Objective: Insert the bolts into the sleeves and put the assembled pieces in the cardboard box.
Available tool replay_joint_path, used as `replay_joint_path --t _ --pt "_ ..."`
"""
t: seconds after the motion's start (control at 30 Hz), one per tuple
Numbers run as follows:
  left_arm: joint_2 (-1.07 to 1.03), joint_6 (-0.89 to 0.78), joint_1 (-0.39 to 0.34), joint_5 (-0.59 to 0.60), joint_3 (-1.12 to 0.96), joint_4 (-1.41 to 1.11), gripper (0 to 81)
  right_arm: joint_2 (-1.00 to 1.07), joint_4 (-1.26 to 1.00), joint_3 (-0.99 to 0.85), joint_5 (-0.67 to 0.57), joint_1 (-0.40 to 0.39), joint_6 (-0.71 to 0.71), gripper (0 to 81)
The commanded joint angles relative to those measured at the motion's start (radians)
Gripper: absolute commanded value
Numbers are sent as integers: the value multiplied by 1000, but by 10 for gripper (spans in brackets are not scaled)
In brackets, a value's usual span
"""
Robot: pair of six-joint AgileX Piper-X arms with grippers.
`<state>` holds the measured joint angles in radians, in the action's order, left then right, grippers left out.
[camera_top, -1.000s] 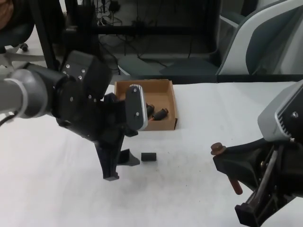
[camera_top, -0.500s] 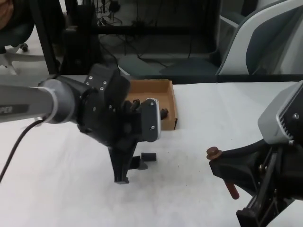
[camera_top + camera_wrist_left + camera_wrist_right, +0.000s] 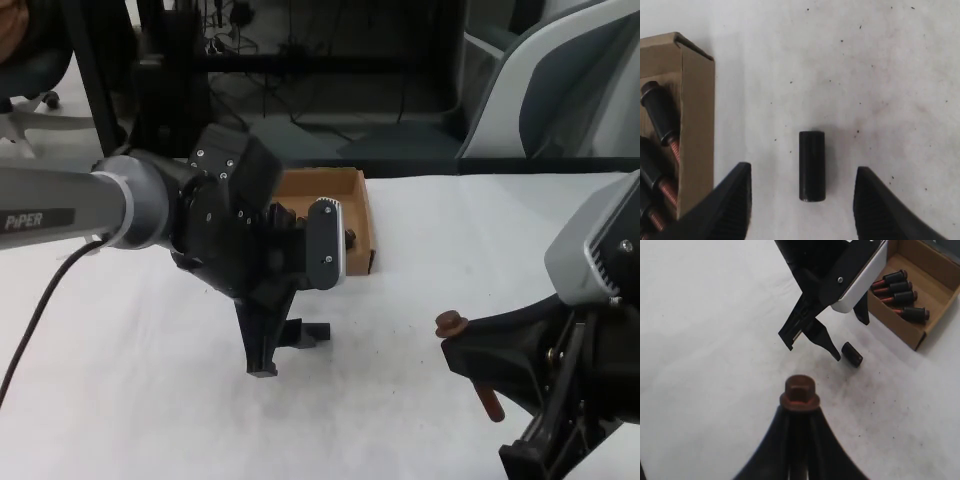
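Note:
A short black sleeve (image 3: 812,166) lies flat on the white bench, also seen as the sleeve (image 3: 318,330) and the sleeve (image 3: 852,354). My left gripper (image 3: 802,169) is open and hangs just over it; in the left wrist view the sleeve lies between the two fingers. The same left gripper (image 3: 282,350) points down in front of the cardboard box (image 3: 357,192). My right gripper (image 3: 799,440) is shut on a copper bolt (image 3: 800,392), head outward; this bolt (image 3: 453,323) is held above the bench at the near right.
The cardboard box (image 3: 897,330) holds several assembled pieces (image 3: 896,289), black sleeves on copper bolts; its corner (image 3: 696,115) sits close beside the left gripper. White bench surface lies open between the two arms. A chair and a dark frame stand beyond the far edge.
The left arm has swung right and dropped, bringing its open fingers over the sleeve. The right gripper with the bolt has shifted only slightly.

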<state>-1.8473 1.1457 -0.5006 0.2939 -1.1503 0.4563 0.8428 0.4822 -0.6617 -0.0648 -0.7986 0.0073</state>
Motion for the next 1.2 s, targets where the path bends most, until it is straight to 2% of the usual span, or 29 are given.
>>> replay_joint_path --t 0.0,1.03,1.1,1.17 --pt "2 29 -3 13 -11 -14 599 -9 -18 -5 -7 -1 -13 6" --pt "-151 31 -14 22 -82 20 598 -9 -33 -5 -9 -1 -13 6" --pt "-155 32 -22 26 -82 20 539 -9 -40 -5 -9 -1 -13 6" --pt "-157 32 -29 24 -82 20 428 -9 -55 -5 -9 -1 -13 6"
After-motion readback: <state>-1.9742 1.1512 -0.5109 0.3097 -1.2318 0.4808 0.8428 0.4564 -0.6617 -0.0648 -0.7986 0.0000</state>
